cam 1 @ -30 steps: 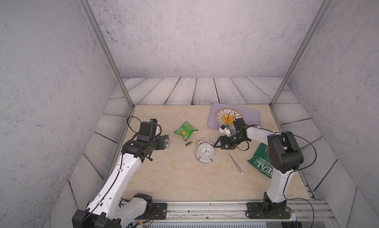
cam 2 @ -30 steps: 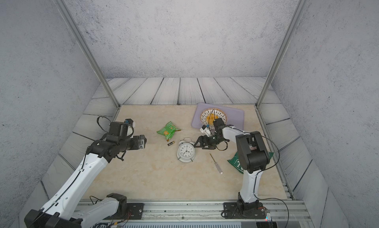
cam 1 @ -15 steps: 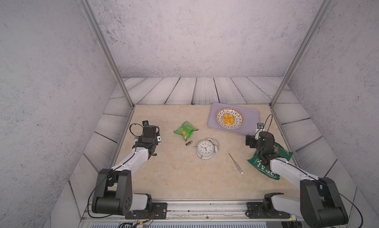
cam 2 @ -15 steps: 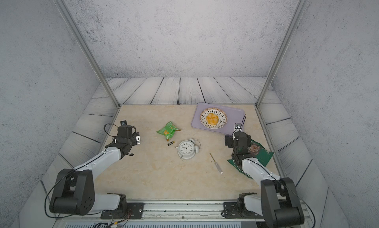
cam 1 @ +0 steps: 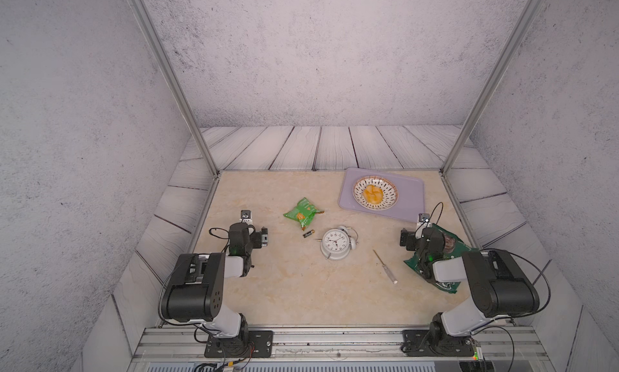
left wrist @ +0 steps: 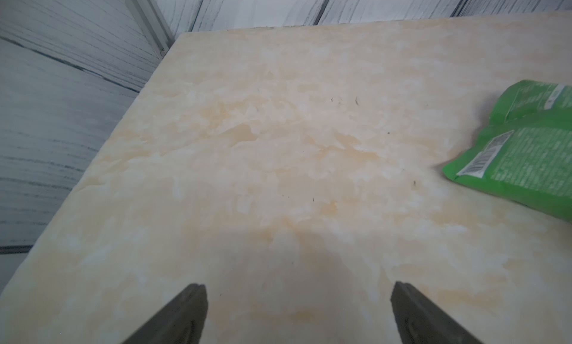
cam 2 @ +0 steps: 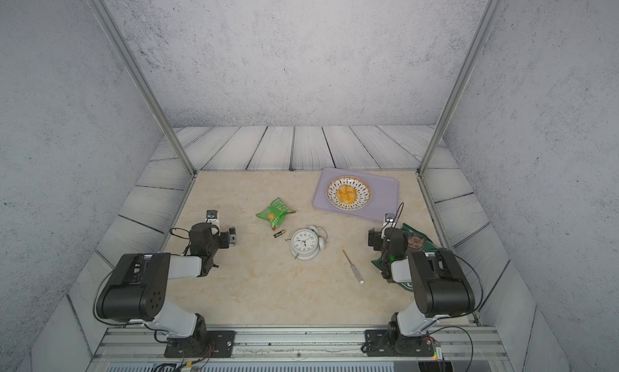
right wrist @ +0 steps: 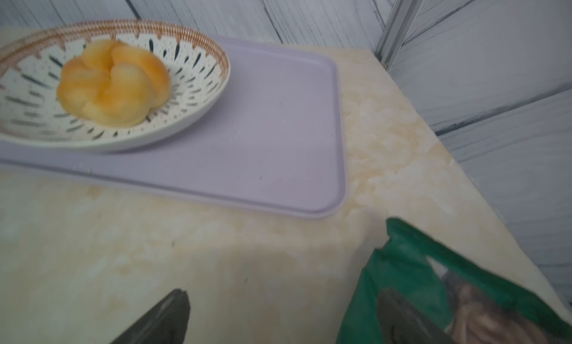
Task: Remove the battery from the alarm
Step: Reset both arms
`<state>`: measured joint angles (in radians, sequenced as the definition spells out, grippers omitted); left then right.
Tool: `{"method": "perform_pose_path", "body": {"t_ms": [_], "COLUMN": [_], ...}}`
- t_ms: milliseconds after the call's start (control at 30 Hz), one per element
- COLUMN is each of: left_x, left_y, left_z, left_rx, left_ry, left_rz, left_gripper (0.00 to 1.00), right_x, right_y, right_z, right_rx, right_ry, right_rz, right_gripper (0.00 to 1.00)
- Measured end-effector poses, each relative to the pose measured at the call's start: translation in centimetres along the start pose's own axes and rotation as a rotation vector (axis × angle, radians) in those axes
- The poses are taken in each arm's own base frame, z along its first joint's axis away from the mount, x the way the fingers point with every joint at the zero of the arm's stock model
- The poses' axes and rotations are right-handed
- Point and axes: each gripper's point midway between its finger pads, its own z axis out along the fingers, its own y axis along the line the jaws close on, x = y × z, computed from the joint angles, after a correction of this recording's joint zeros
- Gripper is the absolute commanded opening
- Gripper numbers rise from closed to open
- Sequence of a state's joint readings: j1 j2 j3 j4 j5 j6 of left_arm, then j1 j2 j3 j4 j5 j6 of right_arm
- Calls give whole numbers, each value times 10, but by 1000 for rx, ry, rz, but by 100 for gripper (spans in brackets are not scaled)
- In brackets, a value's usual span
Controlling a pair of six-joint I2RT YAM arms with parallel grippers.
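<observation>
We are noting the small black gold-tipped cylindrical battery (cam 1: 308, 233) lying loose on the beige table (cam 1: 301, 286), just beside the round white twin-bell alarm clock (cam 1: 336, 244), long axis pointing roughly toward our nearer left gripper (left wrist: 297, 293). It and the right gripper (right wrist: 283, 297) are standing with jaws apart, empty.

1. In both top views, at the lower right of the frame, the right arm (cam 1: 449, 271) covered much of the dark green bag (cam 1: 457, 244).
2. Near the centre, the battery (cam 1: 308, 233) was too small for its label to be read.
3. The alarm (cam 1: 336, 243) showed only its dial; its back was hidden.
4. In the left wrist view, the frame edge cut off the light green packet (left wrist: 526, 153).
5. In the right wrist view, the edge cut off the patterned dish (right wrist: 192, 88), and the bag was blurred.
</observation>
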<state>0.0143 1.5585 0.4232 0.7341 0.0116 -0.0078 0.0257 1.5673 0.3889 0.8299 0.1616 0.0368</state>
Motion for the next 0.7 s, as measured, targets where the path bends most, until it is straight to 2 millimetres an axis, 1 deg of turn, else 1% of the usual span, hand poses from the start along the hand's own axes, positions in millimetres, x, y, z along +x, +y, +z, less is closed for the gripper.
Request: {"method": "perform_pose_path", "body": {"t_ms": [67, 100, 167, 300, 700], "left_x": [-12, -18, -27, -27, -24], "left_y": [6, 7, 6, 3, 2], "left_z": [2, 3, 2, 1, 1], "left_rx": [0, 0, 10, 26, 36], "left_ry": [-24, -40, -69, -64, -55], "left_rz": [-12, -15, -17, -17, -16], "left_gripper": [99, 99, 99, 99, 99], "right_x": [-25, -31, -30, -23, -21], "right_y": [-3, -4, -1, 2, 3], "right_z": [5, 6, 5, 4, 4], "right_rx": [-5, -5, -19, -38, -47], "right_ry": [-66, -82, -79, -64, -57], "right_rz": [21, 26, 27, 25, 24], "right_gripper": [99, 99, 99, 99, 99]}}
